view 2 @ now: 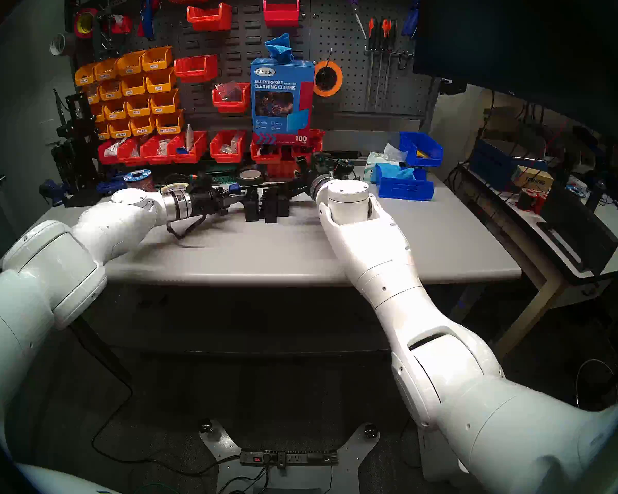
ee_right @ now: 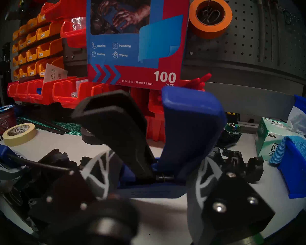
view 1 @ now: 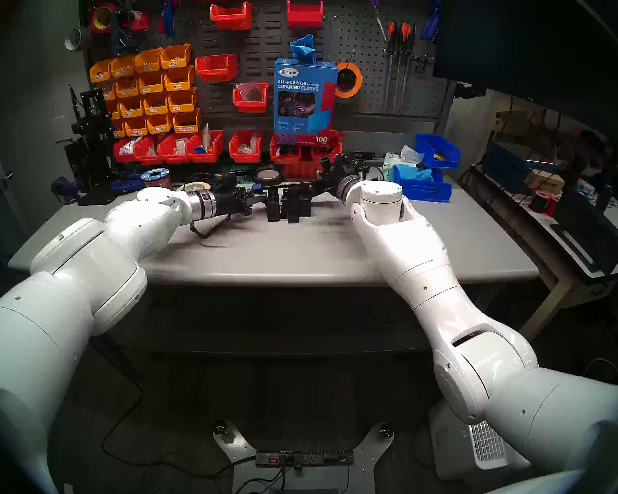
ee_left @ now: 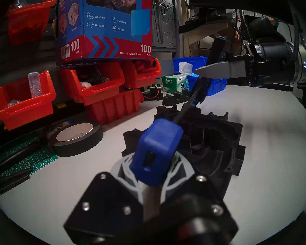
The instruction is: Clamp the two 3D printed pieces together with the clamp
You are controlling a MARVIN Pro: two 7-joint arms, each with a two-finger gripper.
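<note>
Both grippers hold the clamp (view 1: 289, 187) over the two 3D printed pieces (view 1: 289, 206): left gripper (ee_left: 153, 172) fingers grip its end jaw, right gripper (ee_right: 148, 177) fingers its handle. Next, probably: squeeze the trigger.

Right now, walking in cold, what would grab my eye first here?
Probably the two white arms meeting over the grey table, holding a blue-and-black clamp between them: the left end effector grips its blue end, the right end effector its handle end. Under its bar stand the black 3D printed pieces. Behind them, a tall blue cleaning-cloth box sits on red bins.
</note>
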